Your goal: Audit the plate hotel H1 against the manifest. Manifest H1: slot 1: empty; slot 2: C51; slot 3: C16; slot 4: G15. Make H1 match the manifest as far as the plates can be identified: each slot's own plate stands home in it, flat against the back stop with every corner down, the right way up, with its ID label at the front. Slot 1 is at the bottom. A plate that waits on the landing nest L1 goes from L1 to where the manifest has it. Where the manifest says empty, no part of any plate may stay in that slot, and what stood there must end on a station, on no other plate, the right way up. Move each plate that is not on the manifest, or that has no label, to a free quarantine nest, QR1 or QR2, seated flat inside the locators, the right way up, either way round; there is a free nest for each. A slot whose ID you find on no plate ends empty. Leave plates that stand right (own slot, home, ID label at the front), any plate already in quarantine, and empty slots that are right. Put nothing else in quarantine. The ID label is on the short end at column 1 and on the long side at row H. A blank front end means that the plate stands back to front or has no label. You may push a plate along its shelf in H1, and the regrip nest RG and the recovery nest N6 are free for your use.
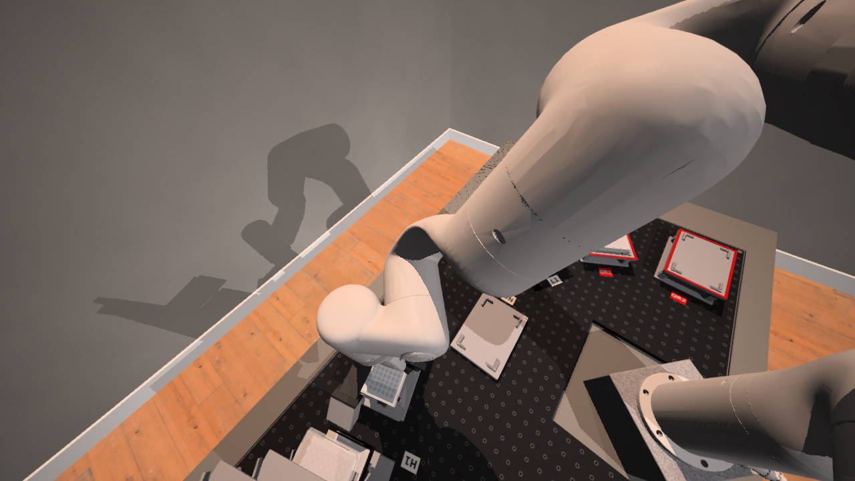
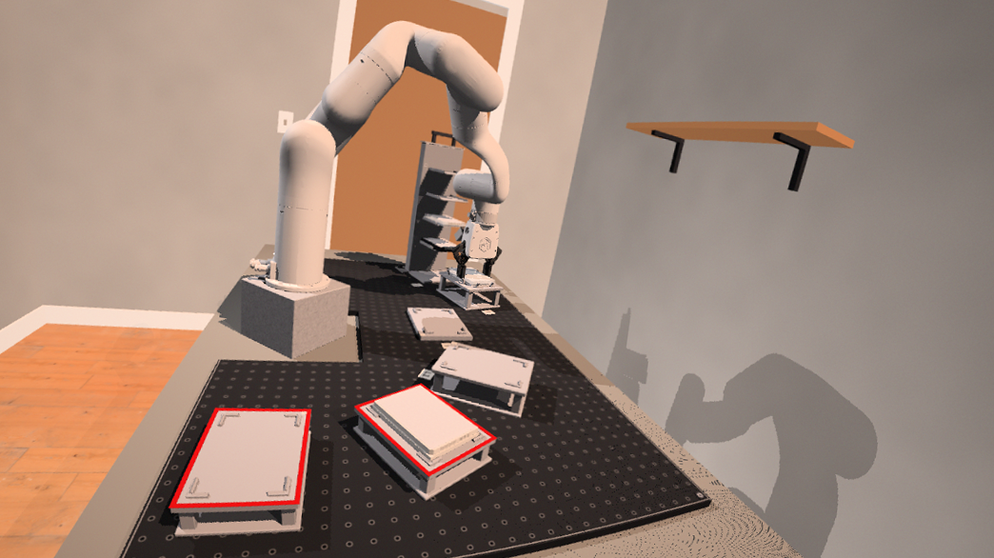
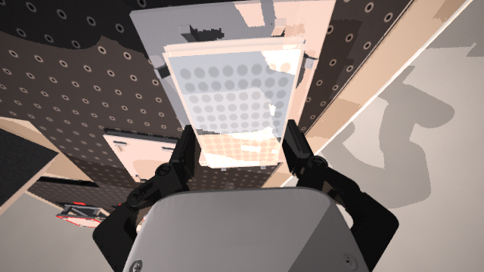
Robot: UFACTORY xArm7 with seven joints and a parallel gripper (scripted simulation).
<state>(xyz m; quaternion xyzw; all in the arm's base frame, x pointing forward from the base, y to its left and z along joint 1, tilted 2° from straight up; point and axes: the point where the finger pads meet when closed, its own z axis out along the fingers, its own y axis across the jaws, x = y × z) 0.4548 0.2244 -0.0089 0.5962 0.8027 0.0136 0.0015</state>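
Note:
My gripper (image 3: 240,133) is shut on a white well plate (image 3: 234,102), with its black fingers on the plate's two long sides near one short end. The plate is the right way up, wells showing, over a raised grey nest (image 3: 315,34) beside the plate hotel H1 (image 2: 432,213). I cannot tell whether the plate still rests on the nest. No ID label is readable. From the side, the gripper (image 2: 475,261) points straight down at the plate (image 2: 473,277). From above, the plate (image 1: 383,383) shows under the wrist, and the hotel (image 1: 325,457) is at the bottom edge.
There are two red-rimmed quarantine nests: one is bare (image 2: 243,459), and the other holds a plate (image 2: 423,431). A bare grey nest (image 2: 482,374) and a low flat nest (image 2: 437,322) lie between them and the gripper. The arm's base block (image 2: 289,318) stands at the left.

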